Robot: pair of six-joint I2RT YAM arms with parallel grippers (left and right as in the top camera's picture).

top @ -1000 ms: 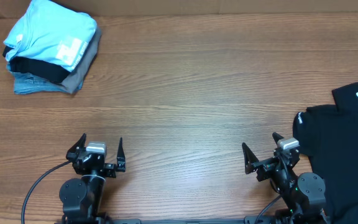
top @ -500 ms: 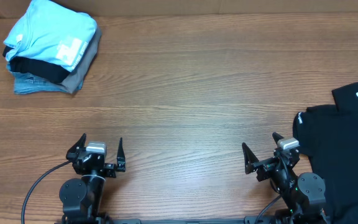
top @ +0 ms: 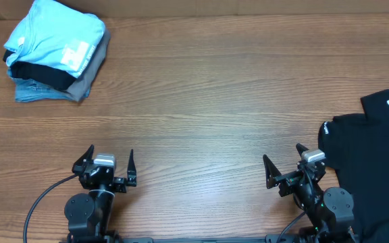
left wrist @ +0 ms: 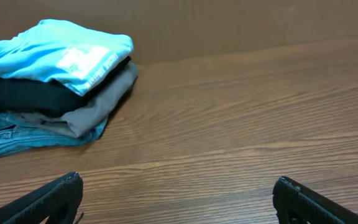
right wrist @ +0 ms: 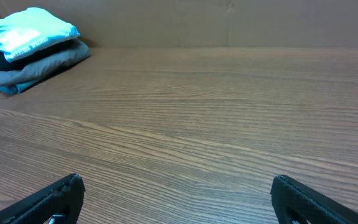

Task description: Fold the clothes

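The black collared shirt (top: 377, 162) lies crumpled at the table's right edge in the overhead view, its white neck tag showing near the top; part of it runs out of frame. My right gripper (top: 283, 162) is open and empty just left of the shirt, not touching it. My left gripper (top: 108, 159) is open and empty at the front left, far from the shirt. The shirt does not show in either wrist view; both show spread fingertips over bare wood, the left gripper (left wrist: 178, 196) and the right gripper (right wrist: 178, 194).
A stack of folded garments, light blue (top: 56, 34) on top of black, grey and denim-blue, sits at the back left corner; it also shows in the left wrist view (left wrist: 48, 74) and the right wrist view (right wrist: 23, 46). A brown wall backs the wooden table (top: 208, 101).
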